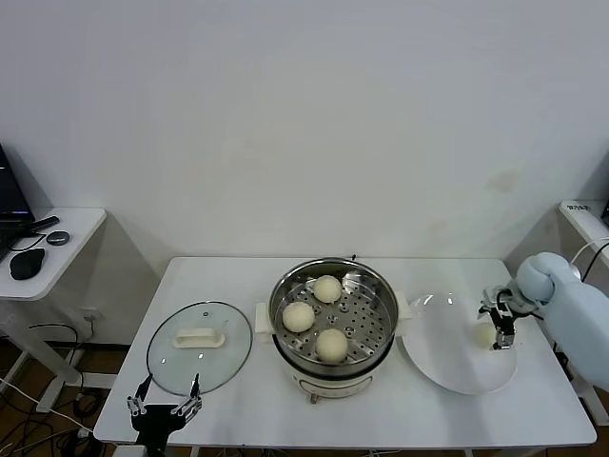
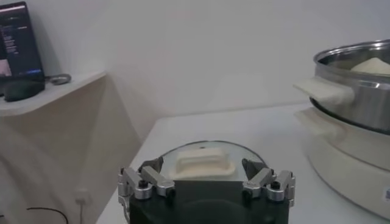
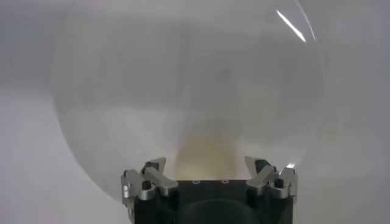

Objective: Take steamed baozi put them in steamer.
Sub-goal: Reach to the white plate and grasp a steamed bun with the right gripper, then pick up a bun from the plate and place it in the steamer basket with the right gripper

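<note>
No readable labels or writing anywhere; the screen on the side desk (image 1: 67, 228) is too small to read. My right claw (image 1: 499, 328) is over the white plate (image 1: 447, 367), right of the steamer (image 1: 333, 319), jaws spread wide, straddling the fourth bun (image 1: 486, 333). In the right wrist view the bun (image 3: 207, 157) sits between the fingers (image 3: 150, 176), blurred; can't tell if they touch it, and it isn't gripped. My left claw (image 1: 165, 407) is parked at the table's (image 1: 238, 419) near-left edge, jaws wide, holding nothing, just short of the glass lid (image 1: 200, 347). Lid lies flat, its white handle (image 2: 204, 164) long axis running left-right across the table. Steamer stands upright mid-table, open top, white side handles out left and right. Three buns inside on the perforated tray: far one (image 1: 327, 288), left one (image 1: 298, 317), near one (image 1: 331, 345), all apart from each other. Buns are round, no long axis to call.
</note>
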Tool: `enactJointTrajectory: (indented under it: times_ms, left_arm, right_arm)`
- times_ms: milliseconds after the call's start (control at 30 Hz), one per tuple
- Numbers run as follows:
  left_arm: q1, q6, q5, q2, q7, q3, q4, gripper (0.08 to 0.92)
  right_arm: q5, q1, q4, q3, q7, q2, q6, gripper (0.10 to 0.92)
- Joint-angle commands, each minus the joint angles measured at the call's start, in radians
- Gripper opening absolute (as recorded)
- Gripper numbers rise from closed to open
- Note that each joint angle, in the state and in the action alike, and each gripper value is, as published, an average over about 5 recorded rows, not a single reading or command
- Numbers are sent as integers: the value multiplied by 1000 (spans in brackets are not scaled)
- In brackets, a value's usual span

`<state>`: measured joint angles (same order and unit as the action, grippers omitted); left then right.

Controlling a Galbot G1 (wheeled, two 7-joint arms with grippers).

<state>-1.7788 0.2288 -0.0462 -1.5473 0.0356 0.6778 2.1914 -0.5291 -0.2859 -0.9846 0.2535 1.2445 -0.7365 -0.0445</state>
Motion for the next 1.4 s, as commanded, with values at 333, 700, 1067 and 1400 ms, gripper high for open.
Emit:
enactJointTrajectory:
  times_ms: [333, 700, 1067, 1400]
  left_arm:
    - [13, 0, -6, 0, 2, -1, -17, 823]
    - [25, 2, -6, 2, 2, -1, -27, 823]
    - [43, 0, -11, 4, -5, -17, -36, 823]
    - [63, 3, -46, 3, -21, -18, -14, 823]
  right_arm:
    - [-34, 5, 62, -8, 5, -24, 4, 823]
    - [-1, 17, 68, 5, 7, -28, 15, 653]
    - [265, 158, -122, 170, 62, 87, 146, 331]
    - [707, 640, -362, 578, 61, 69, 429, 265]
